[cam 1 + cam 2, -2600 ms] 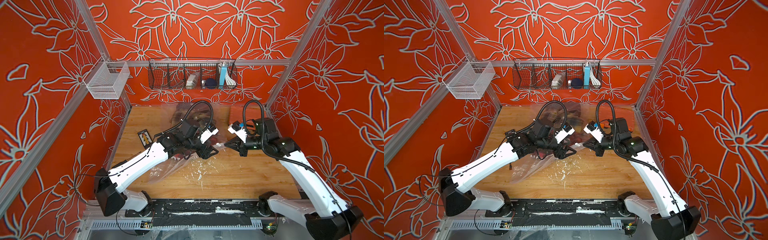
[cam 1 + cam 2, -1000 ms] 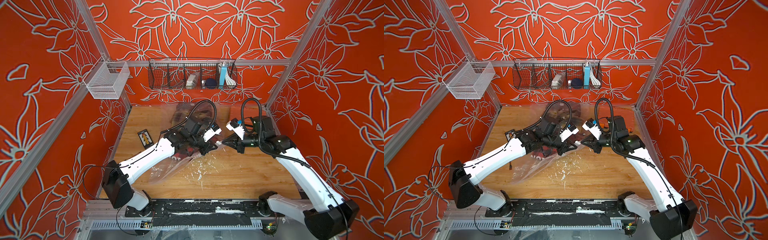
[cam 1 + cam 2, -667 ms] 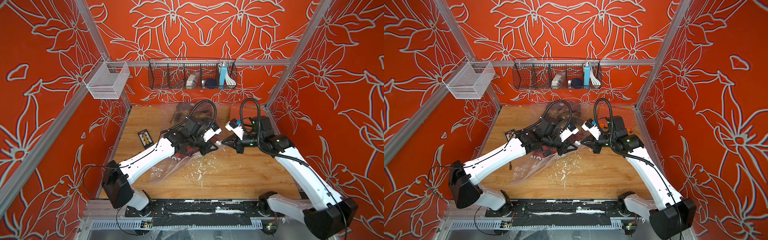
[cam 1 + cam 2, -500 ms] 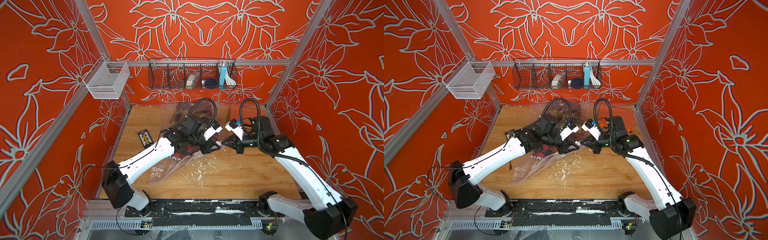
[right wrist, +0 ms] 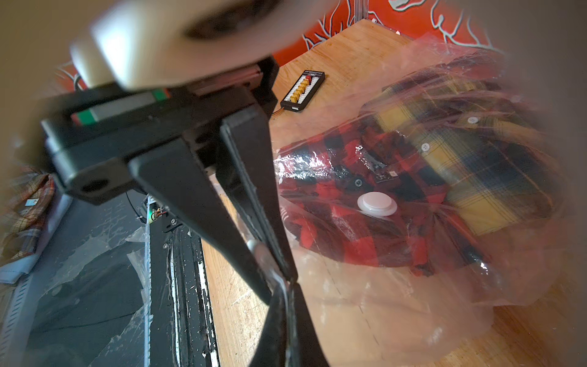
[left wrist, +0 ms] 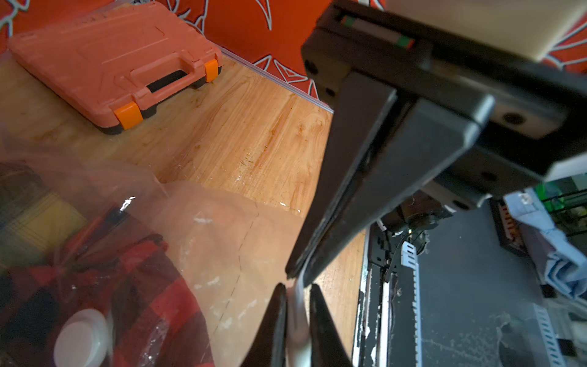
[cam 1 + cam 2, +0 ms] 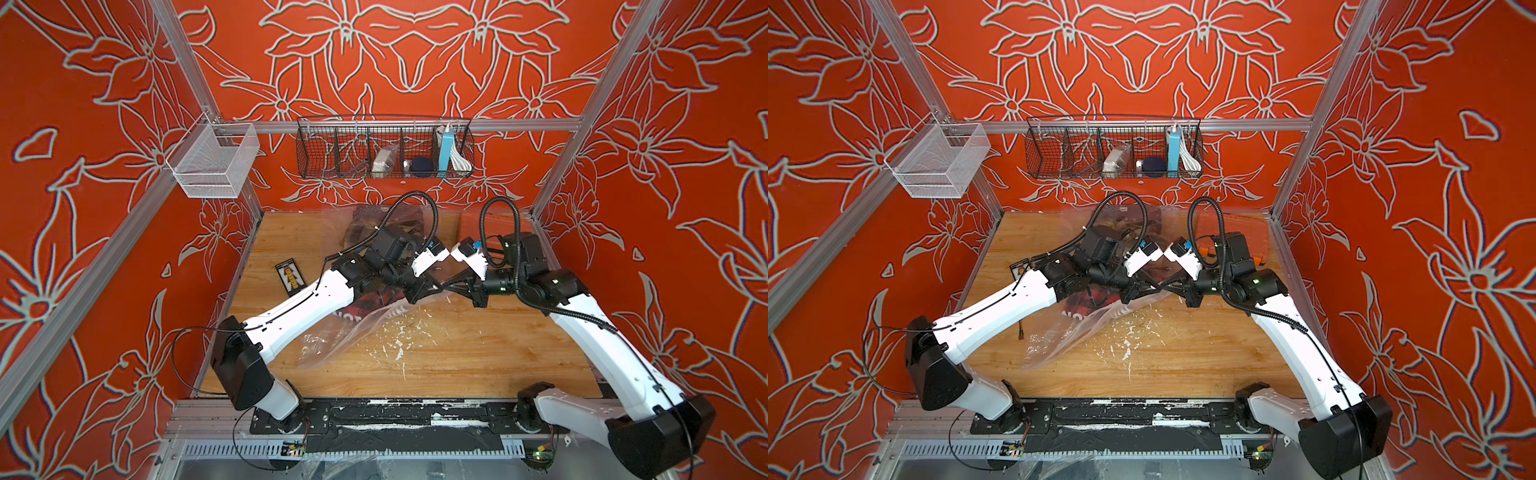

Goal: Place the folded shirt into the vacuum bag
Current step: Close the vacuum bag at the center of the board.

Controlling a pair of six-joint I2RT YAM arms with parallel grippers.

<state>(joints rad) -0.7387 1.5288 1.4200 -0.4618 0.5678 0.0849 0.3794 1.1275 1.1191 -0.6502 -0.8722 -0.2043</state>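
- Where does the vacuum bag (image 5: 397,305) lie?
- Clear and crumpled, across the middle of the bench (image 7: 457,353), one edge lifted, white valve (image 5: 377,204) on top.
- And the folded shirt (image 5: 365,241)?
- Red-black check, inside under the valve. A yellow plaid shirt (image 5: 476,178) lies farther back.

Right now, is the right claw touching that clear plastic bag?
Touching. The right wrist view shows the right gripper shut on the edge strip of the vacuum bag, with the plastic pinched between its fingertips.

We've got an orange case (image 6: 114,63) flat on the worktop (image 6: 241,139). Black connector board (image 5: 302,91) lies well apart from it.
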